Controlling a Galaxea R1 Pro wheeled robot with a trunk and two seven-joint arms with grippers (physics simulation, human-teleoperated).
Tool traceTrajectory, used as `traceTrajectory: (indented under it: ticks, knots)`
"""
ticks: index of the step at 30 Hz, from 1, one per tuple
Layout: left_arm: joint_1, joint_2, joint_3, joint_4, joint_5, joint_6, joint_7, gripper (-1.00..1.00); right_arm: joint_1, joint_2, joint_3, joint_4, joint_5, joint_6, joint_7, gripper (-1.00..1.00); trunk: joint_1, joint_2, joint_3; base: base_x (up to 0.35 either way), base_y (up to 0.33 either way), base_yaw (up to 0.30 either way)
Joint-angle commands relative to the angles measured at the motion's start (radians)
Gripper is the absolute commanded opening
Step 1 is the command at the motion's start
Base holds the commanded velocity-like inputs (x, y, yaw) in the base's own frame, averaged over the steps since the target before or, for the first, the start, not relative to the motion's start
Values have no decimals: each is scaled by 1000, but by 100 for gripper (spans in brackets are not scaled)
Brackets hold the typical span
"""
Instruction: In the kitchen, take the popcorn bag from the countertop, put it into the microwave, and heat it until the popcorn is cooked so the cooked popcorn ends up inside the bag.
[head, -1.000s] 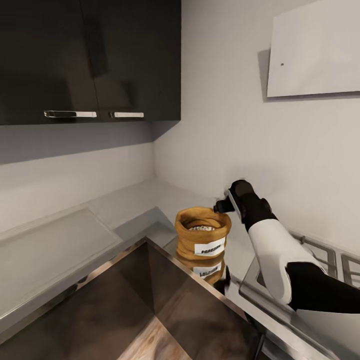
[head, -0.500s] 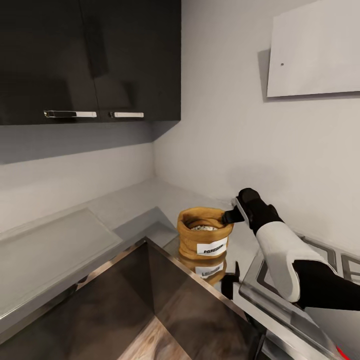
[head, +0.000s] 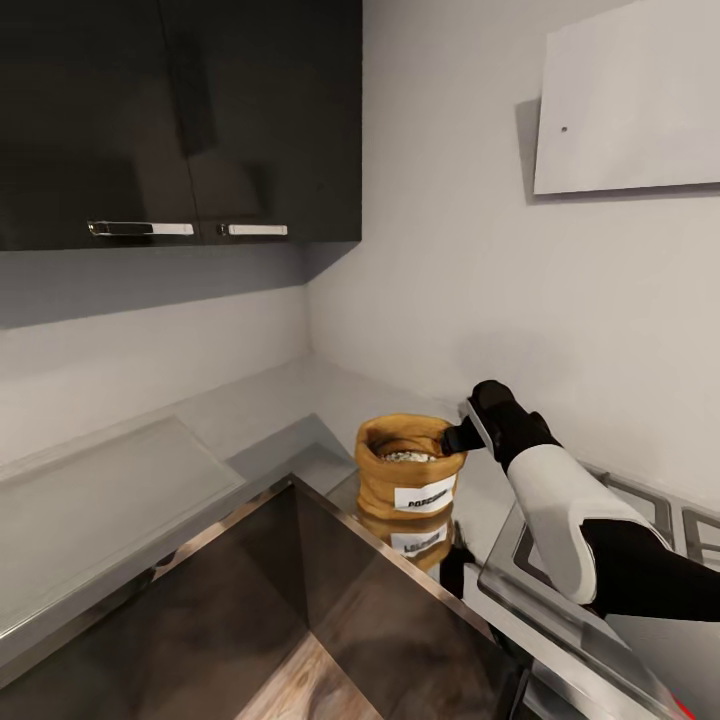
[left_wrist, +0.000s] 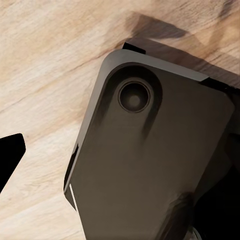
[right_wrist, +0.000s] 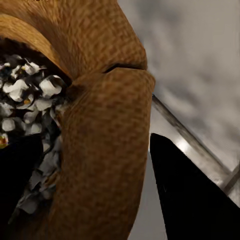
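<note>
Right tool (head: 455, 437) straddling popcorn bag (head: 407, 480) rim, not clenched | popcorn (head: 404, 456) inside bag

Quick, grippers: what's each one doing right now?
Left gripper: hanging over the wooden floor, holding nothing.
Right gripper: open, fingers straddling the rolled rim of the popcorn bag, one inside over the popcorn, one outside; not closed on it.

Tan popcorn bag (head: 408, 478) stands upright on the grey countertop (head: 270, 415), open-topped.
</note>
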Motion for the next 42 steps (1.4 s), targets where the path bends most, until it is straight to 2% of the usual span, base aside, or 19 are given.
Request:
traceTrajectory:
  ticks: [1,9,12,14,16,18,24,33,34,37,42]
  knots:
    - [0,0,1,-1,3,-2,0,100,0,1,-7,52,20,3,7,-100,0,0,-1,0,0,0]
    - [0,0,1,-1,3,-2,0,100,0,9,-19,34,22,3,7,-100,0,0,-1,0,0,0]
    - [0,0,1,-1,3,-2,0,100,0,11,-41,31,22,3,7,-100,0,0,-1,0,0,0]
    - [0,0,1,-1,3,-2,0,100,0,12,-51,-26,22,3,7,-100,0,0,-1,0,0,0]
    - [0,0,1,-1,3,-2,0,100,0,13,-69,-158,22,3,7,-100,0,0,-1,0,0,0]
    - [0,0,1,-1,3,-2,0,100,0,19,-73,-201,22,3,7,-100,0,0,-1,0,0,0]
    - [0,0,1,-1,3,-2,0,100,-1,25,-73,-241,22,3,8,-100,0,0,-1,0,0,0]
    - [0,-1,1,1,3,-2,0,100,-1,33,-74,-246,22,3,11,-100,0,0,-1,-2,0,0]
    - [0,-1,1,1,3,-2,0,100,-1,33,-74,-246,20,3,15,-100,0,0,-1,-129,0,0]
    - [0,-3,1,-1,3,-2,0,100,-1,27,-74,-246,-36,3,30,-100,0,0,-1,-295,0,0]
    - [0,-3,1,-1,3,-2,0,100,-1,28,-74,-245,-52,3,33,-100,0,0,-1,-343,0,0]
